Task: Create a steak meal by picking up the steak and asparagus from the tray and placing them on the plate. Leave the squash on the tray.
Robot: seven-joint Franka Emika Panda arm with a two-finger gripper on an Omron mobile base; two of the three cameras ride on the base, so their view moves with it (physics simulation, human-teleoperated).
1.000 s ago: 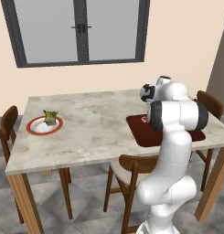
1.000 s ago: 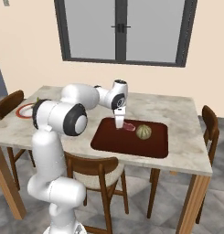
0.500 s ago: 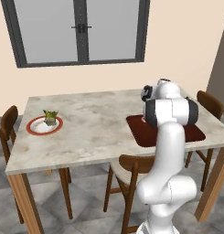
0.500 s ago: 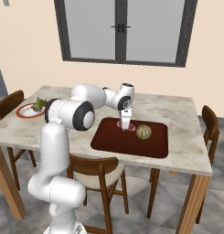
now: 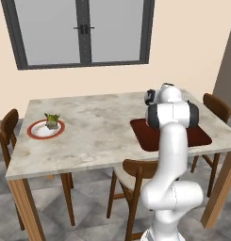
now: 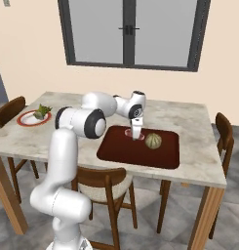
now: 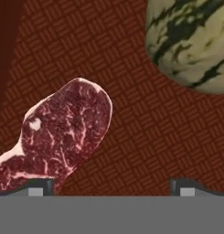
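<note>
The steak, dark red with pale marbling, lies flat on the dark red-brown tray. My gripper hangs open just above it, and the meat reaches from the left fingertip into the gap. In the right base view the gripper points down at the steak, with the squash close to its right on the tray. The squash is pale with dark streaks. The asparagus lies on the red-rimmed plate at the table's far left. The left base view also shows plate and asparagus.
The marble table stretches bare between plate and tray. Wooden chairs stand around it: one at the near edge, one at the right end, one by the plate. A window fills the back wall.
The arm has swung right over the tray and the gripper has come down towards the steak. Steak, squash, plate and asparagus lie where they were.
</note>
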